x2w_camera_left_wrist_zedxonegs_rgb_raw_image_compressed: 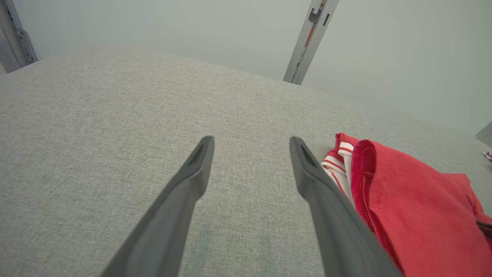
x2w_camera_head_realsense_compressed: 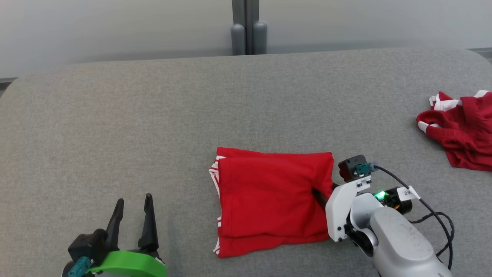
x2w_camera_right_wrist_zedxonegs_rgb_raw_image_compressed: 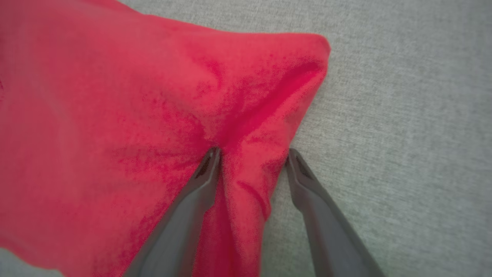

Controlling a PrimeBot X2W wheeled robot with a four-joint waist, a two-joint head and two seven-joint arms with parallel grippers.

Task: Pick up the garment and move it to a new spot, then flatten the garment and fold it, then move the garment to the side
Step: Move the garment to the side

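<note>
Near the table's (x2w_camera_head_realsense_compressed: 153, 115) front edge your folded red garment (x2w_camera_head_realsense_compressed: 269, 200) lies flat; your right gripper (x2w_camera_right_wrist_zedxonegs_rgb_raw_image_compressed: 253, 152) straddles its right edge, fingers apart, and your left gripper (x2w_camera_head_realsense_compressed: 134, 198) sits wide open front-left

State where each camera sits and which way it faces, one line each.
Head view: high on the head, looking down at the grey surface; left tool, right tool and forearm show.
Left wrist view: low, along the left tool's open fingers across the surface.
Right wrist view: close above, looking down past the right tool straddling a fold.
Shared: all three catch the folded red garment.
</note>
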